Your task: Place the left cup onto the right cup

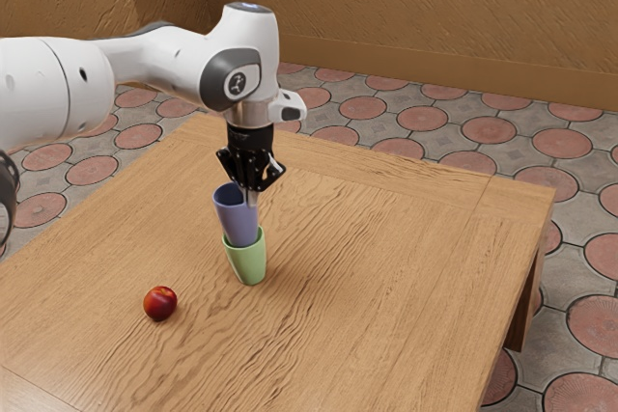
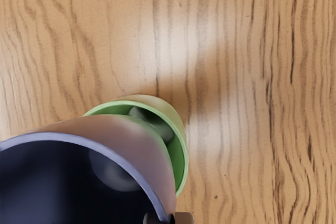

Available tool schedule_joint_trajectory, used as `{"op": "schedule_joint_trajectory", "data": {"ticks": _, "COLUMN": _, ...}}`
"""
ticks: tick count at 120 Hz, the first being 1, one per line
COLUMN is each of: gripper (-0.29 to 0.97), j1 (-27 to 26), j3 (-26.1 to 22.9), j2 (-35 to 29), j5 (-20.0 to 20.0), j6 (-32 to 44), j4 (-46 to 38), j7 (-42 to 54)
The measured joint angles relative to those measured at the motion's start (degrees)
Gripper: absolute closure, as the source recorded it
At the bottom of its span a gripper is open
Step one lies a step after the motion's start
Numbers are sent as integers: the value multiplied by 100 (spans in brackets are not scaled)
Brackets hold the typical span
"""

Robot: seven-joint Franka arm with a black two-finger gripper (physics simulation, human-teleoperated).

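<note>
our gripper (image 1: pixel 252 183) is closed on the rim of the purple cup (image 1: pixel 237 216), one finger inside and one outside. the cup leans, its base nested in the green cup (image 1: pixel 248 258) on the wooden table (image 1: pixel 406 267). we judge it best to straighten it and ease it down before letting go, so the green cup stays upright. a red apple (image 1: pixel 160 302) lies well apart, out of the way.
</note>
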Motion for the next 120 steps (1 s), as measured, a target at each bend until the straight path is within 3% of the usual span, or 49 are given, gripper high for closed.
{"op": "schedule_joint_trajectory", "data": {"ticks": 16, "gripper": 75, "j1": -10, "j3": 1, "j2": -6, "j5": -8, "j6": -7, "j4": 0, "j7": -8}}
{"op": "schedule_joint_trajectory", "data": {"ticks": 44, "gripper": 39, "j1": -25, "j3": -2, "j2": -36, "j5": -32, "j6": -124, "j4": 9, "j7": -57}}
{"op": "schedule_joint_trajectory", "data": {"ticks": 63, "gripper": 23, "j1": -34, "j3": -17, "j2": -69, "j5": -32, "j6": -320, "j4": 188, "j7": -107}}
{"op": "schedule_joint_trajectory", "data": {"ticks": 91, "gripper": 9, "j1": -63, "j3": -71, "j2": -284, "j5": 26, "j6": -517, "j4": 219, "j7": -180}}
{"op": "schedule_joint_trajectory", "data": {"ticks": 120, "gripper": 3, "j1": 20, "j3": -215, "j2": -617, "j5": 51, "j6": -619, "j4": 178, "j7": -219}}
